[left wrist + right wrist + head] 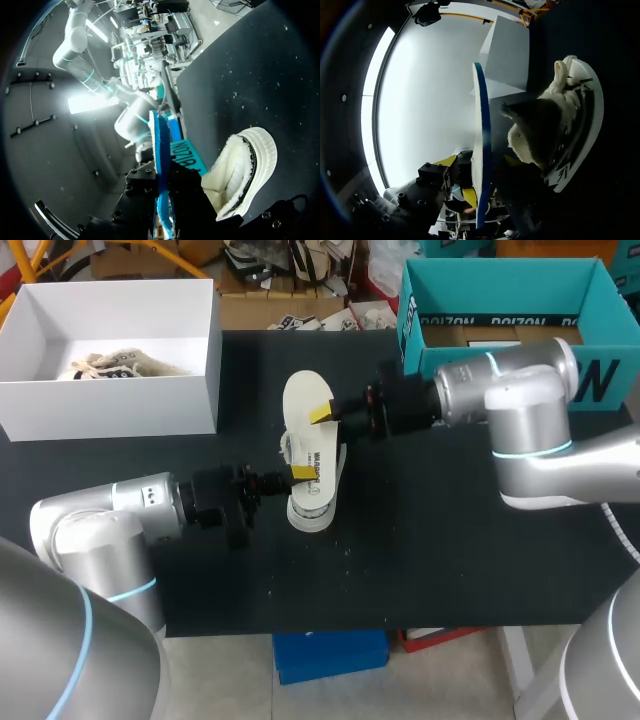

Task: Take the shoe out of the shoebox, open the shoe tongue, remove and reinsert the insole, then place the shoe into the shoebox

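Observation:
A white shoe (318, 510) with a fleece lining lies on the black table, mid-table. Its white insole (305, 400), blue on the underside, is held over the shoe. My left gripper (298, 473) is shut on the insole's near end; in the left wrist view the insole (162, 165) runs edge-on out of my left gripper (165, 202), with the shoe (245, 165) beside it. My right gripper (322, 416) is at the insole's far part. In the right wrist view the insole (481, 125) passes edge-on through my right gripper (480, 172), with a gap still showing on one side, and the shoe (580, 125) lies alongside.
A white box (110, 405) with a shoe inside stands at the back left. A teal shoebox (420, 320) stands open at the back right, behind my right arm. Bare black table lies in front of the shoe.

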`<move>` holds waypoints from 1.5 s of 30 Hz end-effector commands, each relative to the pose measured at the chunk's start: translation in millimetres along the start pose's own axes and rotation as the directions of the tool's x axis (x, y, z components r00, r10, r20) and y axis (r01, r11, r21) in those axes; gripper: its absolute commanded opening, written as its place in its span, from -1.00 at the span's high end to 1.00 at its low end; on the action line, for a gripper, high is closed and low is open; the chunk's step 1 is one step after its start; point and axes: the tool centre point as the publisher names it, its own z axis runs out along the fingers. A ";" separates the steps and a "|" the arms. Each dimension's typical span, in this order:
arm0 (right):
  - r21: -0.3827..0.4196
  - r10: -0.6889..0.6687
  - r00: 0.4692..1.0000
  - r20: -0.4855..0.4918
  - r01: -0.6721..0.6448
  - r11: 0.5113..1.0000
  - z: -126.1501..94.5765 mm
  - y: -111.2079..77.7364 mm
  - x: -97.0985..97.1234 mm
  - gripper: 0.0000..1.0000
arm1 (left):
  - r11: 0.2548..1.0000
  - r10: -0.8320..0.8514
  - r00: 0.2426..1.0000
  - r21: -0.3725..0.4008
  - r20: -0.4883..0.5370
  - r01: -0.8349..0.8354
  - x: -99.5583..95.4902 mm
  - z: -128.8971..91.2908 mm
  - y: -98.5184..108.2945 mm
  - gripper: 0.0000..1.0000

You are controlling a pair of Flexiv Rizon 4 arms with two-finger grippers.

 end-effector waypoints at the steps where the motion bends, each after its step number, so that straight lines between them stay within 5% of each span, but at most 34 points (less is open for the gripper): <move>1: 0.001 0.002 1.000 -0.005 -0.002 1.000 3.9 1.3 -4.4 0.37 | 1.000 0.002 1.000 -0.002 -0.005 -0.002 -0.5 1.2 -1.2 1.00; 3: 0.011 0.007 1.000 -0.005 -0.007 1.000 5.2 1.4 -5.4 1.00 | 1.000 0.002 1.000 -0.002 -0.005 -0.002 -0.5 1.2 -1.2 1.00; 10: 0.017 0.012 1.000 -0.002 -0.012 1.000 5.8 1.2 -6.2 1.00 | 1.000 0.002 1.000 -0.002 -0.005 -0.002 -0.5 1.2 -1.2 1.00; 11: 0.017 0.012 1.000 -0.002 -0.012 1.000 5.8 1.2 -6.2 1.00 | 1.000 -0.007 1.000 0.002 -0.027 0.007 -1.5 1.5 -1.1 0.38; 12: 0.017 0.012 1.000 -0.002 -0.012 1.000 5.8 1.2 -6.2 1.00 | 1.000 -0.001 0.999 0.002 -0.045 0.001 -2.9 1.7 -0.9 -1.00; 20: 0.017 0.012 1.000 -0.002 -0.012 1.000 5.8 1.2 -6.2 1.00 | 0.996 0.047 0.973 0.083 -0.227 -0.029 -18.3 -16.8 1.1 -1.00; 28: 0.017 0.012 1.000 -0.002 -0.012 1.000 5.8 1.2 -6.2 1.00 | 0.933 0.355 0.745 0.164 -0.565 -0.320 -29.4 -36.3 9.5 -1.00; 38: 0.017 0.012 1.000 -0.002 -0.012 1.000 5.8 1.2 -6.2 1.00 | 0.778 0.582 0.465 0.291 -0.668 -0.556 -51.1 -17.0 3.7 -1.00; 45: 0.017 0.012 1.000 -0.002 -0.012 1.000 5.8 1.2 -6.2 1.00 | 0.754 0.595 0.423 0.292 -0.683 -0.589 -54.4 -12.5 5.9 -1.00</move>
